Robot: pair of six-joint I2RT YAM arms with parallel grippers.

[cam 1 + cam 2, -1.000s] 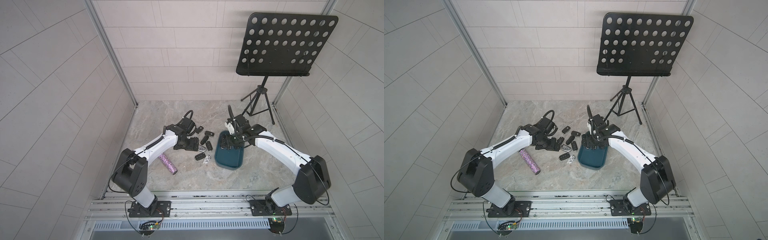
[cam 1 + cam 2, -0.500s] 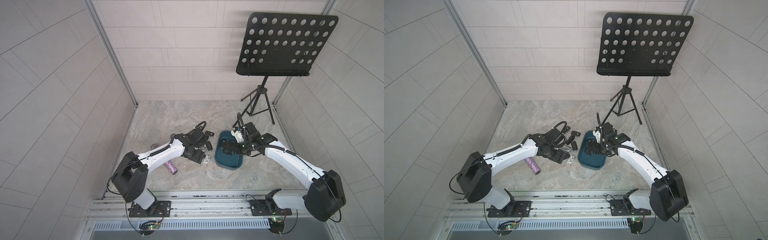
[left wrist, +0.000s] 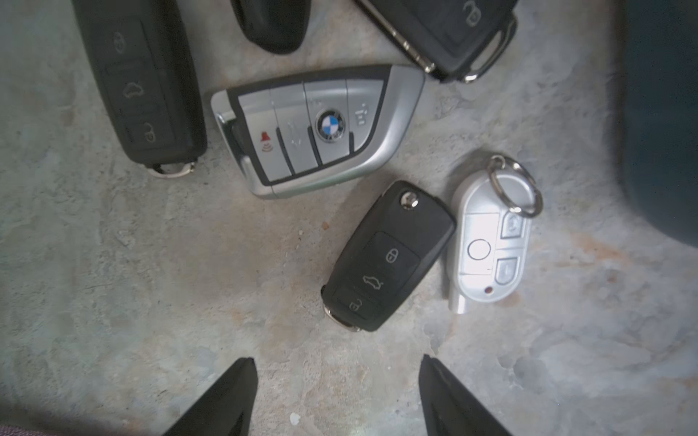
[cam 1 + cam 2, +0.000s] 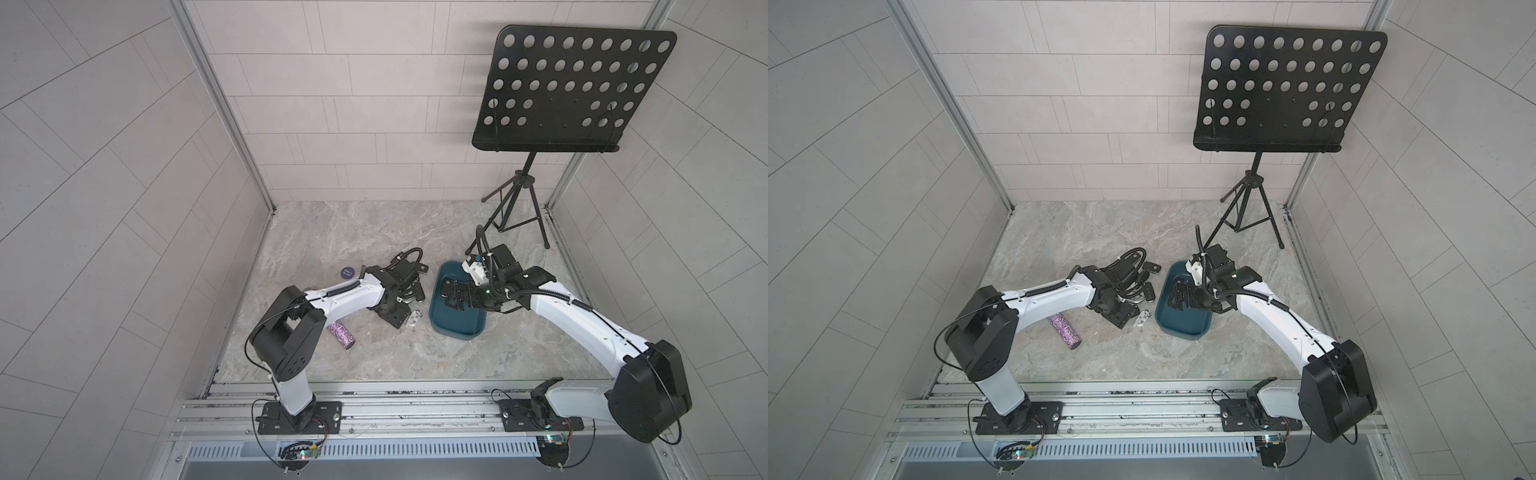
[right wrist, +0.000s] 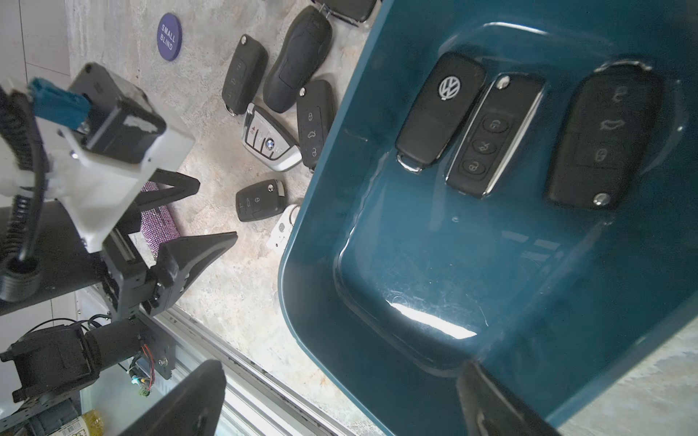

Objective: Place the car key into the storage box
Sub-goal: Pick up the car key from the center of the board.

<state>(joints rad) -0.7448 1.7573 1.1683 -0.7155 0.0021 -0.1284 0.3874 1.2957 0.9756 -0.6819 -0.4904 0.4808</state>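
Note:
The teal storage box (image 4: 457, 326) (image 4: 1183, 328) (image 5: 434, 264) lies right of centre and holds three black car keys (image 5: 494, 136). Several more car keys lie loose on the stone floor to its left. My left gripper (image 3: 335, 362) (image 4: 397, 318) hangs open over them with nothing between its fingers. A black flip key (image 3: 389, 256) (image 5: 260, 200) lies just beyond its tips, beside a silver fob (image 3: 489, 245) and a silver BMW key (image 3: 321, 128). My right gripper (image 5: 340, 368) (image 4: 453, 297) stands open and empty above the box's near rim.
A purple glitter cylinder (image 4: 340, 334) lies by the left arm. A round purple disc (image 4: 347, 273) sits to the left of the keys. A black music stand (image 4: 519, 203) stands at the back right. Walls close in on three sides, and a metal rail (image 4: 395, 407) runs along the front.
The left arm has swung forward and right over the loose keys while its jaws narrowed. The right gripper has opened wider, drawn back and turned to point left over the box.

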